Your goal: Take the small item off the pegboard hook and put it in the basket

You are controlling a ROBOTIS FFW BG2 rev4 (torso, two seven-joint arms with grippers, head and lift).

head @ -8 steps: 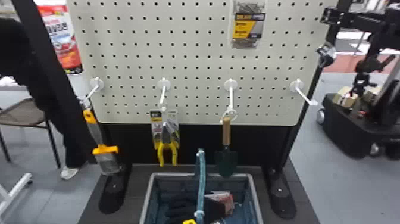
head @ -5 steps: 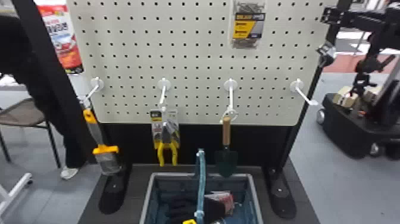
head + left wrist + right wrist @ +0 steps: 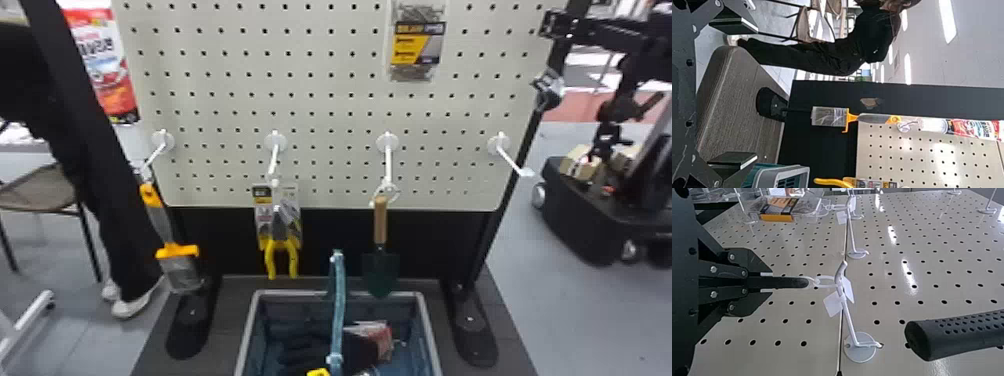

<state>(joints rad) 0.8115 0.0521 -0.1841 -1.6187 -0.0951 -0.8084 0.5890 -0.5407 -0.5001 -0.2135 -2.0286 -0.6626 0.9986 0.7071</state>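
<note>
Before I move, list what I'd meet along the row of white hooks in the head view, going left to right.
Orange-trimmed tool, yellow-handled pliers, wooden-handled trowel, rightmost white hook.

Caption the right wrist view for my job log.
Right pincer closed on a black item, its white ring at a pegboard hook.

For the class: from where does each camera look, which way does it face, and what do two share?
Head view: on the head, facing forward and down at pegboard and basket.
Left wrist view: on the left wrist, facing the board's left side; left gripper, open.
Right wrist view: on the right wrist, facing a nearby hook; right gripper, on a black item.
Head and left wrist share the pliers.
</note>
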